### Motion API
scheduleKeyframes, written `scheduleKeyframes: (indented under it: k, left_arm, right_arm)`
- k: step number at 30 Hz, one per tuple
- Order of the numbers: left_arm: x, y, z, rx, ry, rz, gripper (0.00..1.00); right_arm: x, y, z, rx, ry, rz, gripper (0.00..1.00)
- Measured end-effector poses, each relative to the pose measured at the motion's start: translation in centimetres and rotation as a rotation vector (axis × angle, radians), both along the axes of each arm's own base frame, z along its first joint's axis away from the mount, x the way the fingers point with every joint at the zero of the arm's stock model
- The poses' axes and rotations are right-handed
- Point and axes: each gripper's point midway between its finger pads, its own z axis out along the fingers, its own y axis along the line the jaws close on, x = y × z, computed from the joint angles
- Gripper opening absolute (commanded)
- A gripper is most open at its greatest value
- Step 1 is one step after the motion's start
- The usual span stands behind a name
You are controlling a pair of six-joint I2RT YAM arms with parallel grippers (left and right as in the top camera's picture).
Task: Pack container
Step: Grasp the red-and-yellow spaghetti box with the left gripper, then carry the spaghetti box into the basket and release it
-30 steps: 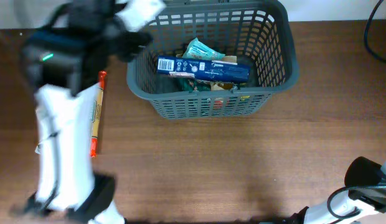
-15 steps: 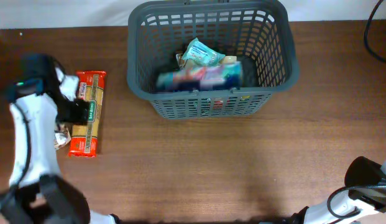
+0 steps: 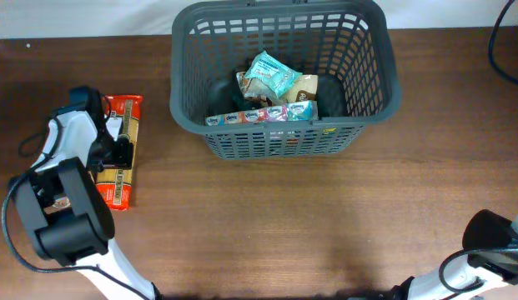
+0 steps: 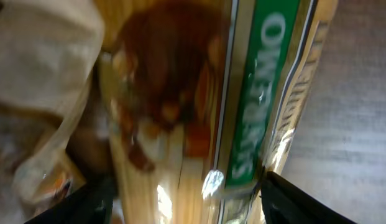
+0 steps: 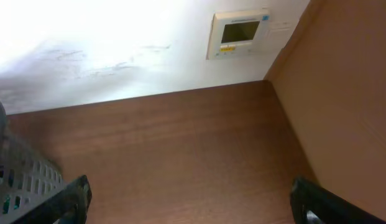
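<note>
The dark grey lattice basket [image 3: 279,143] stands at the back middle of the table; its corner shows in the right wrist view [image 5: 15,180]. It holds a teal snack packet [image 3: 274,77] and a row of coloured packets [image 3: 260,116]. A long red and green spaghetti packet [image 3: 122,111] lies flat on the table at the left. My left gripper [image 3: 117,154] is down over it, open, with one finger on each side of the packet [image 4: 242,112]. My right gripper [image 5: 193,199] is open and empty over bare table at the far right.
A pale crinkled wrapper [image 4: 37,74] lies against the spaghetti packet's side. The right arm's base [image 3: 492,242] is at the front right corner. A wall panel with a small screen [image 5: 239,34] hangs beyond the table's far edge.
My left arm has swung from the basket's left rim down to the spaghetti packet. A blue box that lay on top in the basket has dropped lower among the packets.
</note>
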Motion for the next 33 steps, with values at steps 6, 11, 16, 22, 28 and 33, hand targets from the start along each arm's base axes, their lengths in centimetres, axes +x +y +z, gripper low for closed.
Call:
scheduleKeyframes:
  k: [6,11,16,22,28,33]
  left_arm:
    - [0.8,0.0,-1.1,-0.001,-0.005,-0.014,0.74]
    - [1.2,0.0,-1.6,-0.019,0.008,-0.027,0.02]
    - [1.8,0.0,-0.6,-0.004,-0.001,-0.035,0.02]
    - [2.4,-2.2,1.0,-0.041,0.111,-0.1,0.02]
    - [8.8,-6.7,9.6,-0.037,-0.047,-0.253,0.02]
    - [12.9,-9.1,21.4,0.05,-0.366,-0.368,0.01]
  right_arm:
    - [0.0,0.0,0.0,0.0,0.0,0.0,0.99]
    - [0.0,0.0,0.0,0.0,0.0,-0.001,0.99]
    - [0.0,0.0,0.0,0.0,0.0,-0.001,0.99]
    - [0.0,0.0,0.0,0.0,0.0,0.0,0.99]
    - [0.0,0.0,0.0,0.001,0.001,0.0,0.99]
    - [0.0,0.0,0.0,0.0,0.001,0.0,0.99]
